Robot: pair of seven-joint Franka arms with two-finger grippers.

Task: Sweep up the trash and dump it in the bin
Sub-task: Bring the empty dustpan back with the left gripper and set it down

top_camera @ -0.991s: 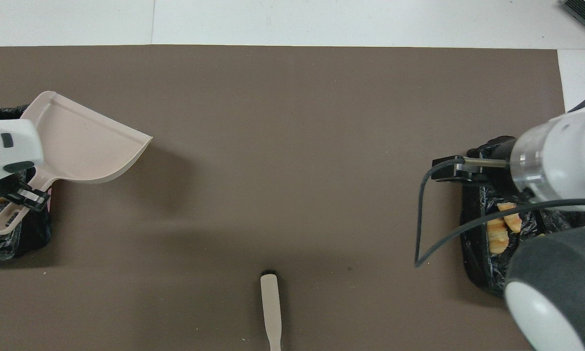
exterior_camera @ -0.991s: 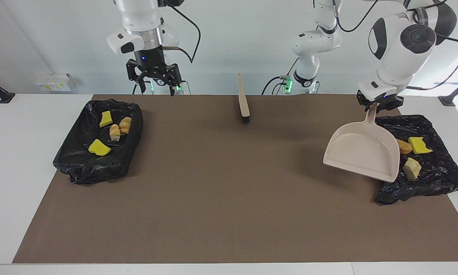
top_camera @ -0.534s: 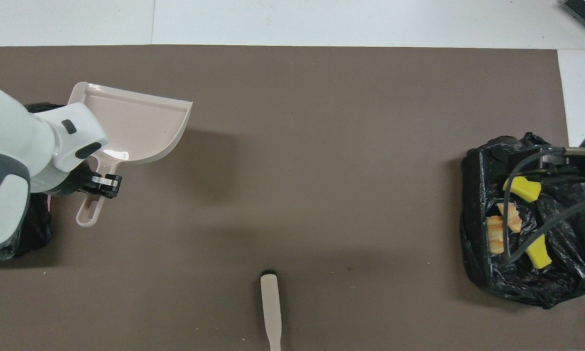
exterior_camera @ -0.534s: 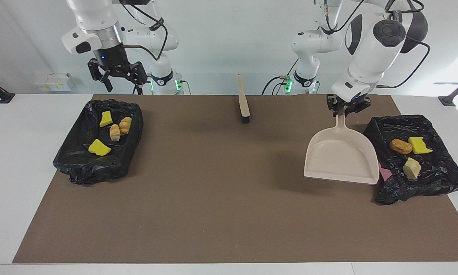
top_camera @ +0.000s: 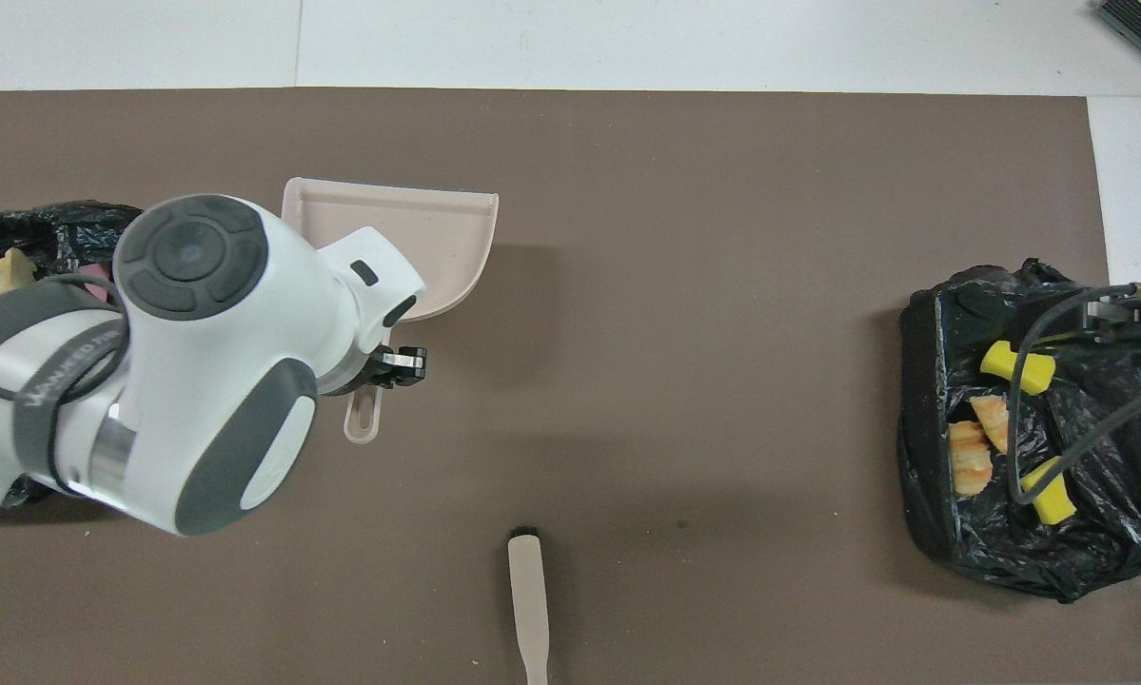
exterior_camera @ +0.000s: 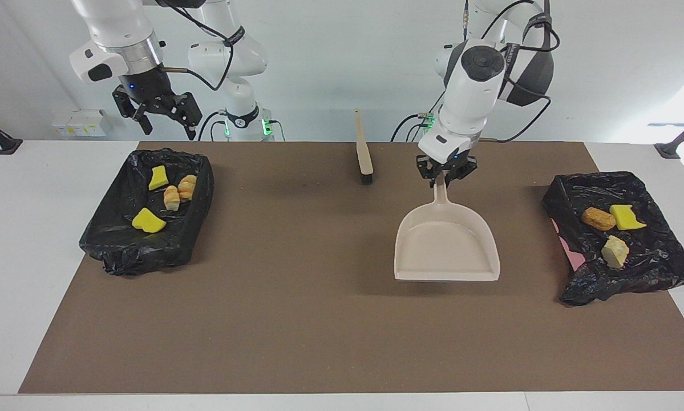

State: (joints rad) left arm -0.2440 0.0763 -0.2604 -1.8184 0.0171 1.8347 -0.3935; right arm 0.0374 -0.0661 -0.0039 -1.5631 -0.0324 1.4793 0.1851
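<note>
Beige plastic marks the dustpan, which is held by its handle in the closed left gripper and has been carried, over the last second, away from the bin at the left arm's end of the table to a place over the middle of the brown mat. A second ago the pan was tipped over that bin's edge; now it is seen level, empty, with its lip pointing away from the robots. In the overhead view the dustpan is partly hidden under the left arm.

All the trash is seen inside bins. Three pieces lie in the bin at the left arm's end, and four pieces lie in the other bin at the right arm's end. No piece is visible on the mat.

The right gripper has been drawn back from nearer the table's middle and is now held over its own bin, fingers spread wide and nothing gripped.

The brush lies untouched on the mat near the robots, between the two arms.

From this the sweeping and dumping are judged to be done; only the setting down of the dustpan appears to be left.
</note>
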